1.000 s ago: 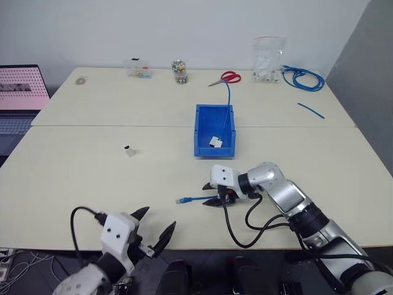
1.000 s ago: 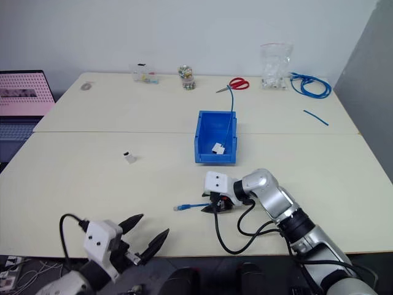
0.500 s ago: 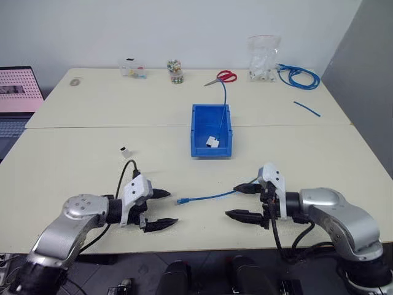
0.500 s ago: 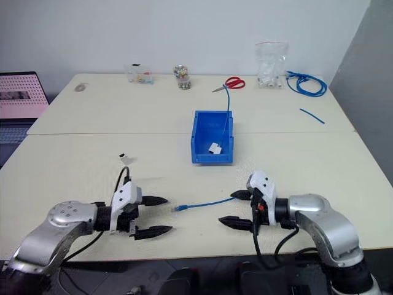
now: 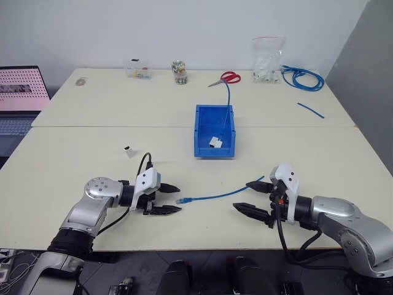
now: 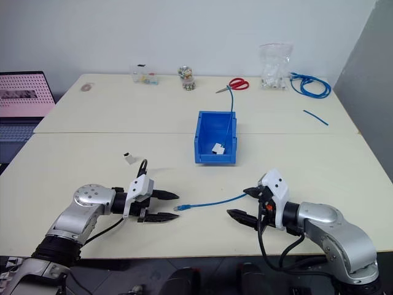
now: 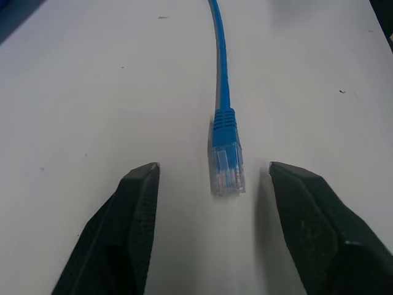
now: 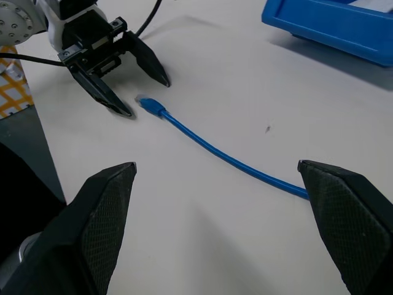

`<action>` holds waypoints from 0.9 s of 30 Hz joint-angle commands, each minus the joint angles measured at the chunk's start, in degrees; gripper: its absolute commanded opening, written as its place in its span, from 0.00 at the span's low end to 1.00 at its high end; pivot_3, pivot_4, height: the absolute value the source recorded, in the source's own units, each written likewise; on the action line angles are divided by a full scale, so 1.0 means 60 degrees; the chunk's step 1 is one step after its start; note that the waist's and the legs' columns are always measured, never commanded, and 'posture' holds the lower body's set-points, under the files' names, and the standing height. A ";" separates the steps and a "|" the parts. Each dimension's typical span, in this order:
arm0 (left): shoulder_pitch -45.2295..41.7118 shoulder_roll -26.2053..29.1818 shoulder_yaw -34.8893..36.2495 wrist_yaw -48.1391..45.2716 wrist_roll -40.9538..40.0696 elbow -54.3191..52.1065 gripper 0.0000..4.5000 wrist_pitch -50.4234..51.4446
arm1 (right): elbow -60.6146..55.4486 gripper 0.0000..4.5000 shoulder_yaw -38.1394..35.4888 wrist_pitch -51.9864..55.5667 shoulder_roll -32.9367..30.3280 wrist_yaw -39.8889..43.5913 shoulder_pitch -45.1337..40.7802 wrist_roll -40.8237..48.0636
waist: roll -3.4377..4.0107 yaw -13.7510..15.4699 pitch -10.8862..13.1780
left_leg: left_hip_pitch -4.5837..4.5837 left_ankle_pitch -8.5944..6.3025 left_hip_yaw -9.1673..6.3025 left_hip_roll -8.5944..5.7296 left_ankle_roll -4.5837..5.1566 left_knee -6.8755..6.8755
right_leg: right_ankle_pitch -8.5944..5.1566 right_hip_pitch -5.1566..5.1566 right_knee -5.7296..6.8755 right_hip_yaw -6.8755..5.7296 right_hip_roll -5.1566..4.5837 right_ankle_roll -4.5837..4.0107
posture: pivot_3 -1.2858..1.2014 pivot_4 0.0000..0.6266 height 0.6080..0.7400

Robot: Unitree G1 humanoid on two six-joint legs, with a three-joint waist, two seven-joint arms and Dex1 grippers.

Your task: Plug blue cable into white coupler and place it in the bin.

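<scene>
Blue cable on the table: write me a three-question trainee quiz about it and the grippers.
1. True or false: the left gripper is shut on the plug of the blue cable.
2. Multiple choice: where does the loose white coupler stand? A) in the bin B) on the table, on the robot's left of the bin C) between the right gripper's fingers
3. Fill in: a second blue cable leads from the scissors into the ____.

Key: 1 false, since the plug lies on the table between the open fingers, untouched. 2 B. 3 bin.
</scene>
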 commanded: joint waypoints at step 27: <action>-0.0727 -0.2329 0.3247 0.4809 -0.7763 -0.4427 0.06 1.1601 | 0.1032 1.00 -0.2252 0.2857 0.0234 -0.2090 0.0044 0.7974 | -0.0057 0.0015 0.0027 | -0.0032 0.0000 -0.0050 0.0003 0.0001 0.0021 | 0.0001 0.0003 -0.0006 -0.0011 -0.0008 0.0009 | 0.52 0.24 1.00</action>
